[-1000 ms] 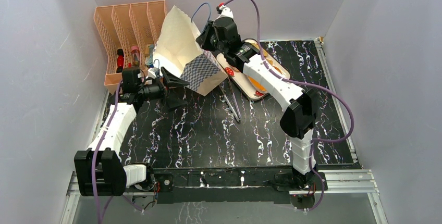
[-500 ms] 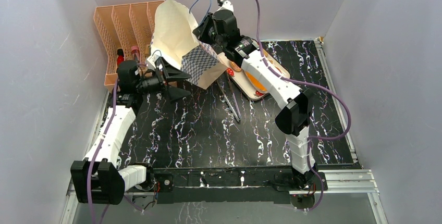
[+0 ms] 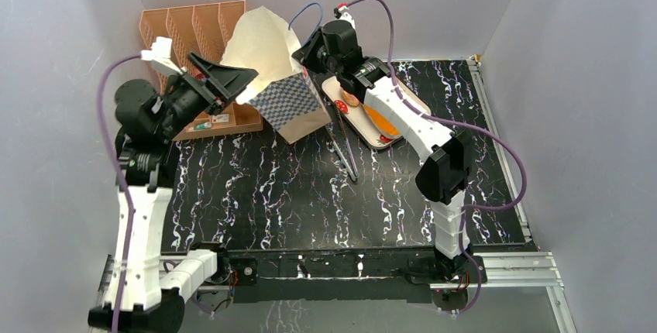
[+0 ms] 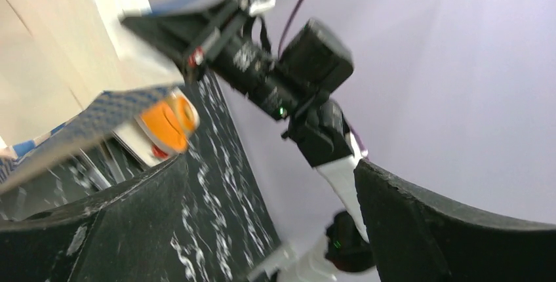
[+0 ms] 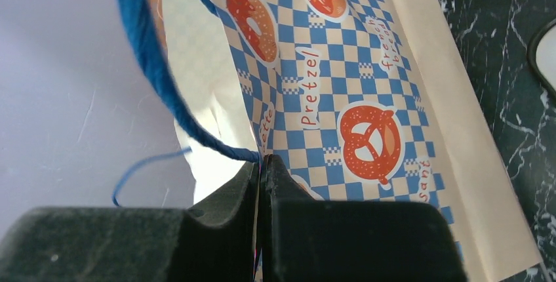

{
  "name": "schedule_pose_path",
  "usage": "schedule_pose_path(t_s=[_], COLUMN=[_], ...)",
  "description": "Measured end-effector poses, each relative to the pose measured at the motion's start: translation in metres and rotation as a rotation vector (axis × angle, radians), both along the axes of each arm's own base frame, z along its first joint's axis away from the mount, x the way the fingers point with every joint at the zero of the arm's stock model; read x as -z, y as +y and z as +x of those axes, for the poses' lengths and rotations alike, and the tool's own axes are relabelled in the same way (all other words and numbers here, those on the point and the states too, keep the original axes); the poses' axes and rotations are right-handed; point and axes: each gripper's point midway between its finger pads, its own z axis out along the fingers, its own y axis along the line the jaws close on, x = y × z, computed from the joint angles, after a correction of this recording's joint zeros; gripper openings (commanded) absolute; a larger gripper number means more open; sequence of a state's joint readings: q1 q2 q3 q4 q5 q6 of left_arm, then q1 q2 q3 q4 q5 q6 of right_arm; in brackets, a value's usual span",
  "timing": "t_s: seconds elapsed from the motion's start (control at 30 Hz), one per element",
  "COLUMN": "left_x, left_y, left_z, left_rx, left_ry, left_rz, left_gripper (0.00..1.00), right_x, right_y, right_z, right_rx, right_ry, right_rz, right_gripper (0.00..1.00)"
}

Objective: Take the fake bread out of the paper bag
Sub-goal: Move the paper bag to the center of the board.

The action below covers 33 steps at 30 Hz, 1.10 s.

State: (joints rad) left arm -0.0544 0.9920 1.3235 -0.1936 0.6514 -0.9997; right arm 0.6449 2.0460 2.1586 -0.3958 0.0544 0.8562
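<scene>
Two grippers work at the paper bag (image 3: 273, 58), which hangs from the right gripper above the far-left part of the table (image 3: 310, 193), just in front of the peach file rack (image 3: 186, 23). The bag's chequered band (image 3: 290, 102) faces the near edge.

Right gripper (image 3: 304, 53): at the bag's top edge, on the side toward the tray. In the wrist view the right gripper (image 5: 262, 164) has its fingers (image 5: 341, 236) pressed together on the bag's rim, where the blue cord handle (image 5: 147, 52) meets the paper. Pretzel and donut logos of the paper bag (image 5: 328, 98) fill that view.

Left gripper (image 3: 236, 85): held high off the table at the bag's left side, fingers wide apart, nothing between them. From its wrist camera the left gripper (image 4: 269, 167) looks past the paper bag (image 4: 59, 52) at the other arm.

Fake bread: a long orange loaf (image 3: 380, 121) lies on the strawberry-print tray (image 3: 414, 104), near the middle of the far edge, right of the bag. The blurred orange piece (image 4: 167, 121) seen beneath the bag's band is possibly that loaf, end-on. The bag's plain cream inner wall is visible.

A thin metal tool (image 3: 346, 155), tongs by the look, lies on the table below the bag's right corner.
</scene>
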Motion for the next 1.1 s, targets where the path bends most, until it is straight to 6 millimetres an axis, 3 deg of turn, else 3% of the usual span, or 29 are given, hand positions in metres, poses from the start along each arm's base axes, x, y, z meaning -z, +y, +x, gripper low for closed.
schedule_pose_path(t_s=[0.2,0.43,0.73,0.93,1.1], left_x=[-0.033,-0.025,-0.007,-0.007,-0.005], left_y=[0.046,0.088,0.103,0.105,0.107], left_z=[-0.013,-0.013,-0.003,-0.004,-0.003], left_rx=[-0.313,-0.554,-0.623,-0.634,-0.64], left_ry=[-0.158,-0.153,-0.085,-0.093,-0.097], left_rz=[0.081,0.167,0.252,0.27,0.286], left_gripper=[0.98,0.98,0.98,0.98,0.98], right_x=[0.019,0.036,0.061,0.076,0.066], right_y=[-0.01,-0.033,-0.042,-0.052,-0.059], right_z=[-0.022,-0.055,-0.068,-0.071,-0.074], right_rx=[0.007,0.037,0.07,0.102,0.114], right_ry=[0.093,0.167,0.232,0.247,0.221], right_rz=[0.029,0.097,0.153,0.141,0.137], right_gripper=[0.0,0.0,0.0,0.0,0.0])
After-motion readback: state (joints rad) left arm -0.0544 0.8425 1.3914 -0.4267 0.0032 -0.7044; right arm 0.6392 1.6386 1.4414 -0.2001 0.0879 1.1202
